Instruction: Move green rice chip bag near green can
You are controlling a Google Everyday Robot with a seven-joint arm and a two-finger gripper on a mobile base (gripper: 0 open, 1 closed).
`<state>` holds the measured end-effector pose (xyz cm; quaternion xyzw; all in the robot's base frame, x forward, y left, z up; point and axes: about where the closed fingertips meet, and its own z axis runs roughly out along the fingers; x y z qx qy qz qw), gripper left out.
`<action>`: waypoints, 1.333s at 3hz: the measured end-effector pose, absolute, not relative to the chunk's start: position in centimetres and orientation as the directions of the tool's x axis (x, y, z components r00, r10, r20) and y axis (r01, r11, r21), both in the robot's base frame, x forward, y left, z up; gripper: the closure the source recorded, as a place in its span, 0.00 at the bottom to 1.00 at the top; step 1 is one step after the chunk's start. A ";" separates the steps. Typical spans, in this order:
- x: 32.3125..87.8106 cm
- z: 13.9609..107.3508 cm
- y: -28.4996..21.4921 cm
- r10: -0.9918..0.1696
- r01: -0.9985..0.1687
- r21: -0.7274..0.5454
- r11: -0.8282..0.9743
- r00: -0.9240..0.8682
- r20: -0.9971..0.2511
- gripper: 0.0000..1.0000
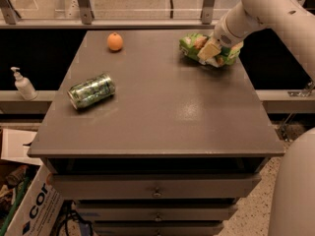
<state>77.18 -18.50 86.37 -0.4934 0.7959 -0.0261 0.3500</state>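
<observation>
The green rice chip bag [193,46] lies on the grey table [157,117] at the far right. It is shiny light green with tan pictures. My gripper [208,51] is down over the bag's middle, its cream fingers against the bag, hiding part of it. The green can [91,91] lies on its side at the left of the table, mottled green with silver ends, far from the bag and the gripper.
An orange [114,42] sits at the far left of the table. A white pump bottle [22,84] stands on a ledge left of the table. A cardboard box [29,205] is on the floor at lower left. My white arm [275,14] reaches in from upper right.
</observation>
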 end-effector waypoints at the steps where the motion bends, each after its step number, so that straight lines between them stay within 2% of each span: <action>1: 77.3 86.2 -18.3 -0.804 -0.769 -0.385 0.511 -0.267 -0.532 0.87; 2: 77.3 86.0 -18.2 -0.804 -0.771 -0.382 0.509 -0.267 -0.531 1.00; 4: 74.2 88.1 -16.1 -0.823 -0.794 -0.413 0.446 -0.183 -0.538 1.00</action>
